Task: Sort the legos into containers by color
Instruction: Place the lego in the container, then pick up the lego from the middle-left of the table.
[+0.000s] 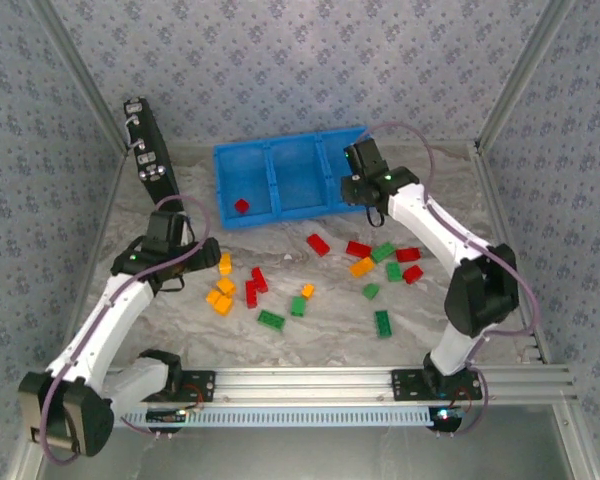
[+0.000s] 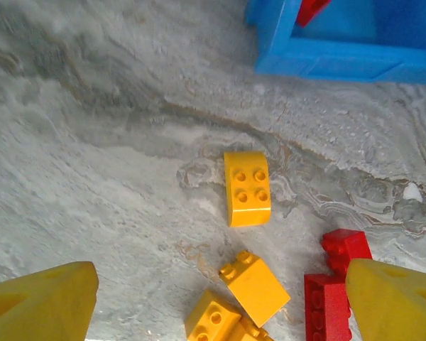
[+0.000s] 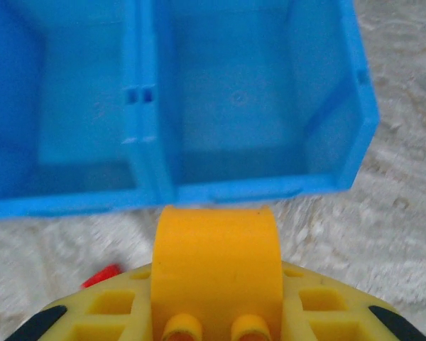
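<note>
Yellow brick [image 3: 214,259] gripped by right end effector [image 1: 358,188] faces blue tray [image 3: 255,188]; red brick [image 1: 242,205] in left compartment [image 1: 242,172]; left end effector [image 2: 220,305] spread.

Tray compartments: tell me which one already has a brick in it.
The left compartment: a single red brick lies in it. The middle compartment and the right compartment have bare floors.

left gripper [image 2: 220,288] spread wide, right gripper [image 3: 214,312] seemingly clamped
</note>
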You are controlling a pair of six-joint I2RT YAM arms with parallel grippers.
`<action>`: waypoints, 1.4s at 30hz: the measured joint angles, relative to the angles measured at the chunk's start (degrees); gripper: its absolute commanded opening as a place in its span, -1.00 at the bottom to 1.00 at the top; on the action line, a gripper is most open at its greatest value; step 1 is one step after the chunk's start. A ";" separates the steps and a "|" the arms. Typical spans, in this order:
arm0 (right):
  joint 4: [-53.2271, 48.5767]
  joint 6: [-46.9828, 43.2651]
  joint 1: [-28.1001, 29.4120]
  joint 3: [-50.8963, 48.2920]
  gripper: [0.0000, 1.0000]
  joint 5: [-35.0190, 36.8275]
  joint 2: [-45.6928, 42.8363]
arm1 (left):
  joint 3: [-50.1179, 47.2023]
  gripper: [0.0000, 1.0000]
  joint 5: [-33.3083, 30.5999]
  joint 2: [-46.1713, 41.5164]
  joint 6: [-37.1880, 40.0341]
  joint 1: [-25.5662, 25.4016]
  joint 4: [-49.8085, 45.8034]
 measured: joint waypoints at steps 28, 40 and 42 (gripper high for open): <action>10.43 -9.16 -8.31 16.72 0.16 -7.43 23.21 | 3.65 0.34 0.44 29.86 -2.95 -4.52 10.67; 11.96 -9.68 -8.35 15.58 0.19 -8.85 20.85 | 5.44 -0.08 -0.61 35.52 -4.13 -6.14 10.64; 12.35 -9.68 -8.33 14.69 0.19 -9.20 19.32 | 5.44 -0.20 -1.25 35.58 -4.46 -6.12 10.43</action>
